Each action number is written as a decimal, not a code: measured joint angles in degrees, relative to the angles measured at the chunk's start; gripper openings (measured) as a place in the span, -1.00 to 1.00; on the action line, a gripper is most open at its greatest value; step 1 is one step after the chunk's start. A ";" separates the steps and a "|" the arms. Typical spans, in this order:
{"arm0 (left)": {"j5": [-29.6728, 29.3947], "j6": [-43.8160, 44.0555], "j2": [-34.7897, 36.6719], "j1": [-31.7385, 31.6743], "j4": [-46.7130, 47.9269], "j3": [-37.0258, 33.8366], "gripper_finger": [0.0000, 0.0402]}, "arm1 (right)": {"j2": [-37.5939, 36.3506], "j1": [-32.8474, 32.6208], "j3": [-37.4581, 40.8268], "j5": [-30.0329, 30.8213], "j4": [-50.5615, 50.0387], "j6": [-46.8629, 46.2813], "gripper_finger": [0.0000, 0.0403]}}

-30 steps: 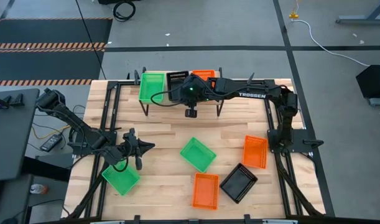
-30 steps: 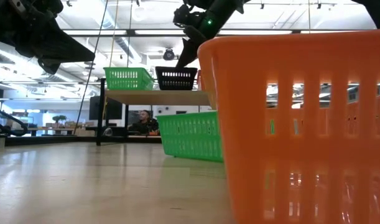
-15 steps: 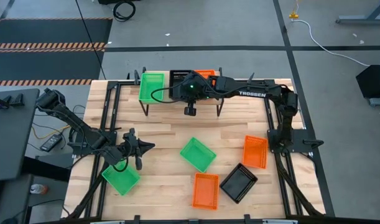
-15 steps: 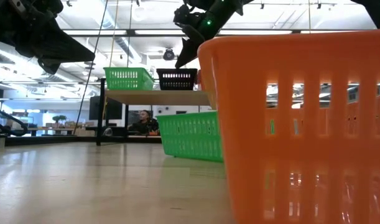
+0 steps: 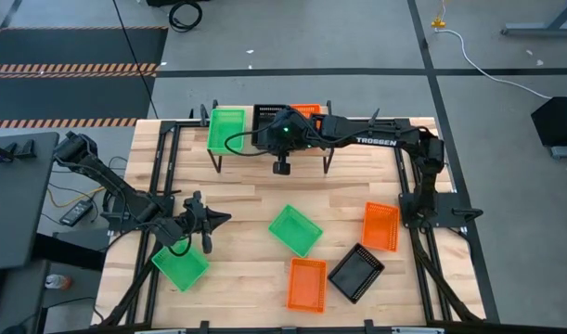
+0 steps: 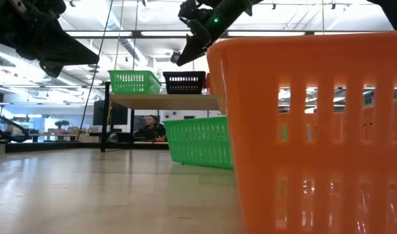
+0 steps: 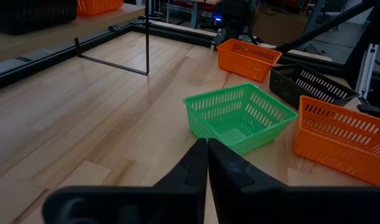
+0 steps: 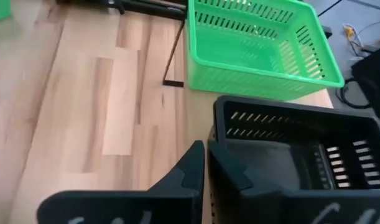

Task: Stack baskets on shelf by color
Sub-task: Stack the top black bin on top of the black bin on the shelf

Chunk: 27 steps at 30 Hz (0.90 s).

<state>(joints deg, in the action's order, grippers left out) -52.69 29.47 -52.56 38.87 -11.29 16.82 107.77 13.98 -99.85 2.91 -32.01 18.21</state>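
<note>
The low light-wood plank shelf on thin black legs [image 5: 264,139] stands at the far edge of the slatted wooden surface [image 5: 255,199]. On it sit three perforated plastic baskets: a bright green one [image 5: 226,129] at the left end, a black one [image 5: 265,117] in the middle, an orange one [image 5: 304,111] beside that. The right arm crosses over the shelf and hides most of the black and orange baskets from above; only their far rims show. Green basket's long axis runs front to back across the plank.

Right hand [image 8: 205,163]: dark fingers pressed together, nothing between them, just at the near wall of the black basket, above the shelf.

Left hand [image 7: 207,163]: fingers closed tip to tip, empty, well above the left part of the surface beside a loose green basket [image 5: 180,265], which the arm partly covers.

Loose on the surface: a green basket [image 5: 295,230] near centre, turned diagonally; an orange basket [image 5: 307,284] with long axis front to back; a black basket [image 5: 355,273], diagonal; another orange basket [image 5: 380,226] to the right, near upright. In the low view, the closest orange basket [image 6: 308,130] blocks the right half, its far side cut off.
</note>
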 joint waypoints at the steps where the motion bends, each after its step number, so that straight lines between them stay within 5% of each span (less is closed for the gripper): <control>1: 0.00 -0.02 0.00 0.00 0.00 0.00 -0.92 | 0.00 0.02 0.00 -0.01 -0.02 -0.04 -0.86; 5: 0.00 -0.02 0.00 0.00 0.00 0.00 -0.94 | 0.00 0.04 0.00 1.38 -0.04 -0.06 -0.83; 12: 0.00 -0.02 0.00 0.00 0.01 0.01 -0.90 | 0.00 0.94 0.00 12.20 4.52 4.95 -0.84; 22: 0.00 -0.09 0.00 0.00 0.00 0.02 -0.92 | 0.03 6.88 0.00 -2.01 4.61 -0.67 -0.84; 27: 0.00 -0.09 -0.02 -0.02 0.02 0.02 -0.91 | 2.44 6.45 0.12 -3.20 5.85 -0.91 -0.84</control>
<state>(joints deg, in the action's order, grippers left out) -52.69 29.38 -52.58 38.85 -11.27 16.84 110.21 20.43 -99.73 -0.29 -26.16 17.30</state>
